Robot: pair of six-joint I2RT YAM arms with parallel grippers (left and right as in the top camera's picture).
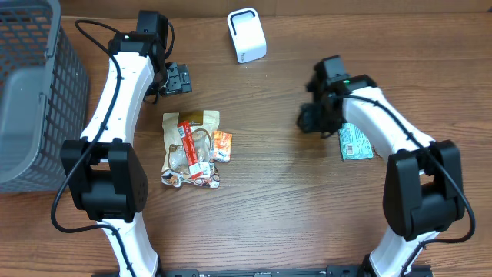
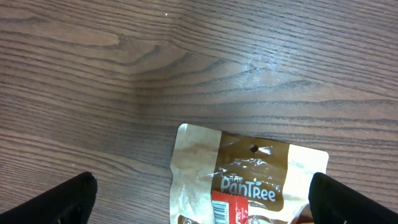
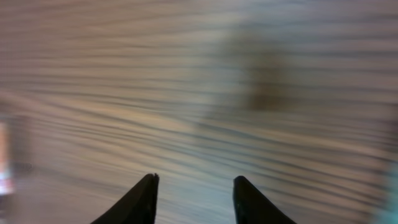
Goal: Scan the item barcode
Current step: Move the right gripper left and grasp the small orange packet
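Brown wood makes up the table [image 1: 292,200], and most of it is bare. There is a wide open strip down the middle between the two arms, and more open wood along the near side. At the left edge sits one grey basket [image 1: 31,92] with a mesh wall; part of it runs out of the picture. Near the far edge stands one small white scanner [image 1: 246,35], with bare wood all around it. One pile of snack packets [image 1: 191,150] lies beside the left arm. The packets lie on top of each other, so I cannot count them all, but I can pick out one brown bag [image 2: 249,174] and one small orange packet [image 1: 223,144] at the pile's right side. The brown bag says "PanTree" in white letters, and a red packet lies on it under that with marks too small to read. One teal packet [image 1: 355,144] lies well apart from the pile, partly under the right arm. Its writing is too small to read. There are two arms. The left gripper [image 1: 178,78] is just past the far end of the pile, between the pile and the far edge. Its jaws are spread very wide, with its black fingers [image 2: 56,202] in the two bottom corners of its own camera view, and nothing is in them. The right gripper [image 1: 311,119] is just left of the teal packet. Its camera view is blurry, but its two dark fingers [image 3: 143,199] are a little apart with only wood showing between them.
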